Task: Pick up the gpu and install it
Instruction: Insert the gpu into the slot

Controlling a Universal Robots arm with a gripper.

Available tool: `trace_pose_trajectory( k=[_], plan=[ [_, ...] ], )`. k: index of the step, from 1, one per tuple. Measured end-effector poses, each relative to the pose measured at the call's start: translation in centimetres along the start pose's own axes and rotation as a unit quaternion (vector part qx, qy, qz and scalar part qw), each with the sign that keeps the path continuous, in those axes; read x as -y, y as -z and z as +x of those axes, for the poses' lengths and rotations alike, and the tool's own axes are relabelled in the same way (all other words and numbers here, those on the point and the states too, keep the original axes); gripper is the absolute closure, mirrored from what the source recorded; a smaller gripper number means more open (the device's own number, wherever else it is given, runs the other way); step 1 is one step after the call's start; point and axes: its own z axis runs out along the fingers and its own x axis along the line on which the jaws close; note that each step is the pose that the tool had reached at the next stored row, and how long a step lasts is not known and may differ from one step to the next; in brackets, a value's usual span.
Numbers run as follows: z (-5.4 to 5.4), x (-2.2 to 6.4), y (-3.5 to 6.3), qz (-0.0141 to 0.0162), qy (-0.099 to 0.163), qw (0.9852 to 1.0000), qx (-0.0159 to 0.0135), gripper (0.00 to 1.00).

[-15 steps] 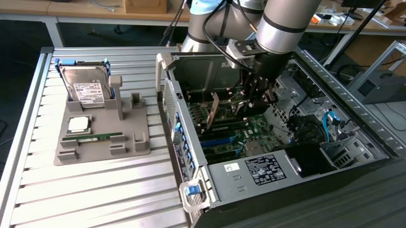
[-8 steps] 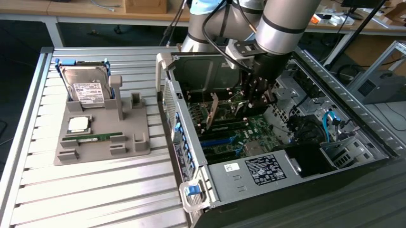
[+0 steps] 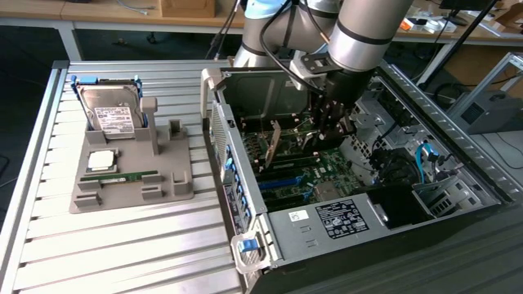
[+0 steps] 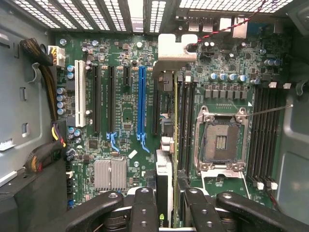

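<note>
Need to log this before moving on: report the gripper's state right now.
Gripper: closed on the gpu, held edge-on inside the open computer case, over the motherboard beside the blue slot.

The claw (image 4: 166,212) hides the gpu's (image 4: 166,121) near end; its seating perhaps indiscernible.

Evenly bright from overhead; soft glare on the ribbed metal table (image 3: 122,245); deep shadow inside the computer case (image 3: 457,184); sharp throughout.

Slatted metal table (image 3: 122,245) bearing gray tray (image 3: 122,199), computer case (image 3: 392,245)
</note>
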Motion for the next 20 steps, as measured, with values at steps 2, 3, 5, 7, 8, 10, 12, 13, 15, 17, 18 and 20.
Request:
trace_pose_trajectory(
  k=[2,3,5,7,8,10,12,13,15,17,18,20],
  plan=[
    [0.00,-0.02,-0.04,0.0000,0.000,1.0000,0.0000,0.73],
    [0.01,-0.04,-0.08,0.0000,0.000,1.0000,0.0000,0.73],
    [0.01,-0.05,-0.10,0.0000,0.000,1.0000,0.0000,0.73],
    [0.01,-0.07,-0.14,0.0000,0.000,1.0000,0.0000,0.73],
    [0.02,-0.07,-0.14,0.0000,0.000,1.0000,0.0000,0.73],
    [0.02,-0.08,-0.19,0.0000,0.000,1.0000,0.0000,0.73],
    [0.11,-0.40,-0.70,0.0000,0.000,1.0000,0.0000,0.73],
    [0.11,-0.41,-0.71,0.0000,0.000,1.0000,0.0000,0.73],
    [0.12,-0.43,-0.73,0.0000,0.000,1.0000,0.0000,0.73],
    [0.12,-0.44,-0.75,0.0000,0.000,1.0000,0.0000,0.73],
    [0.12,-0.45,-0.76,0.0000,0.000,1.0000,0.0000,0.73],
    [0.13,-0.47,-0.78,0.0000,0.000,1.0000,0.0000,0.73]
  ],
)
